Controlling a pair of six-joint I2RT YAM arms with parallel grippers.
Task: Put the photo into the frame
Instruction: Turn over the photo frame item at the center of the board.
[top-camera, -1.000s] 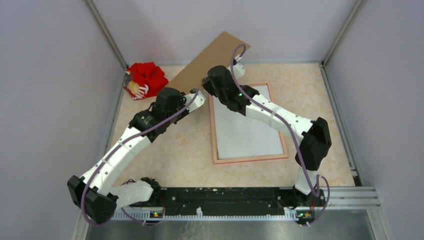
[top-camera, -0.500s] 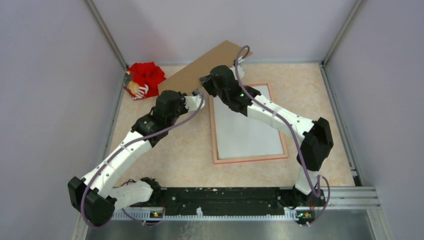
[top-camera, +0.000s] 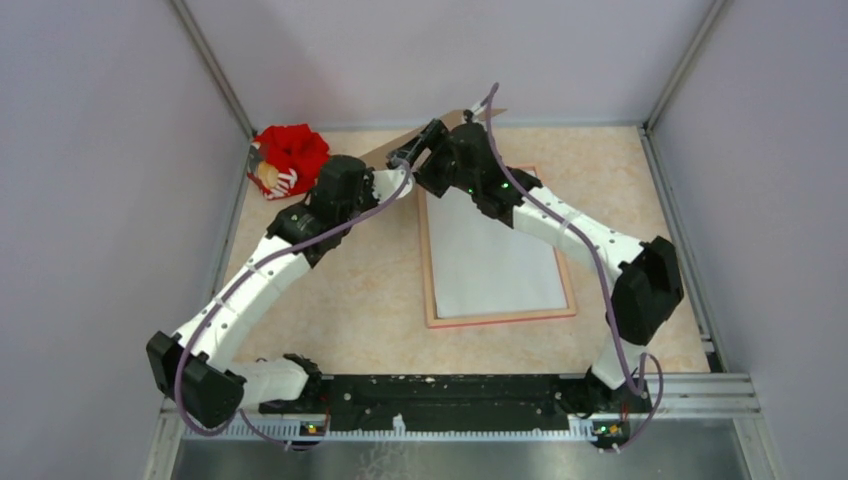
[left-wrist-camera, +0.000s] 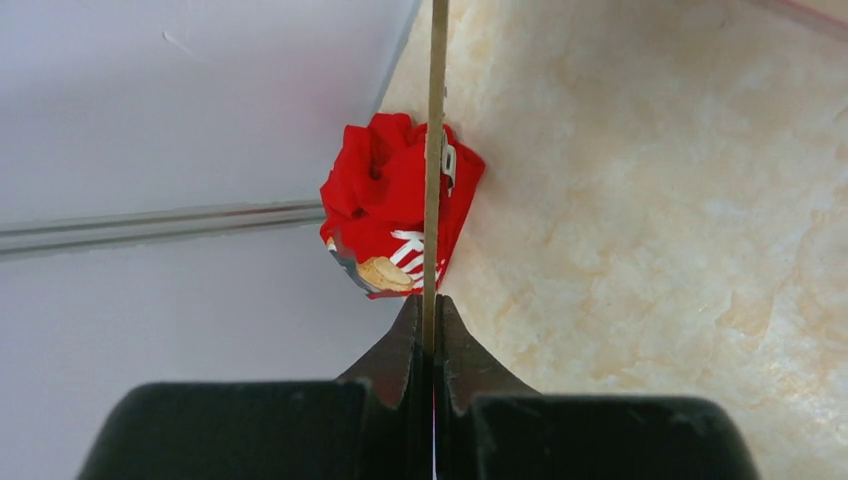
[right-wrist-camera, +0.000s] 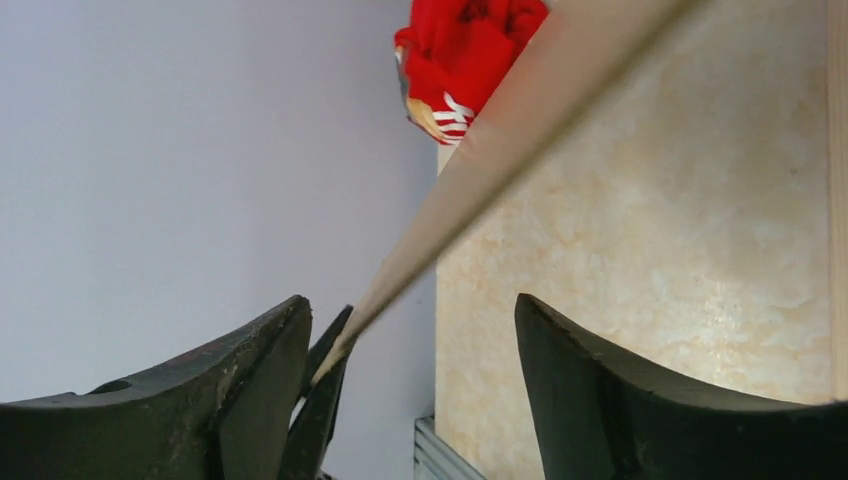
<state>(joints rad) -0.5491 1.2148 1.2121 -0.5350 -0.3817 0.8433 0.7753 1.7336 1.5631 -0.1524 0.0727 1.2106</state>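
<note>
Left pincer (left-wrist-camera: 430, 308) pinching the brown backing board (left-wrist-camera: 435, 150) edge-on, right pincer (right-wrist-camera: 408, 310) spread either side of it, above the frame's (top-camera: 500, 318) far-left corner, photo (top-camera: 495, 260) lying white-side-up inside the frame on the worktop (top-camera: 340, 300)

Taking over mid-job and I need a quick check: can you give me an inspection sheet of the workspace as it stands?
Surface: beige marbled tabletop, no spills seen.
Job's things: frame lies flat right of centre; photo lies within its rails, white back up.
Backing board: lifted off the table, tilted.
Clutter: crumpled red packet in the far left corner.
Grippers: left tool shut on the backing board's edge; right tool open, holding nothing, the board's edge crossing close to it.
Cables: a purple cable runs along each arm, no snag seen.
Surroundings: plain grey walls; nothing else seen.
</note>
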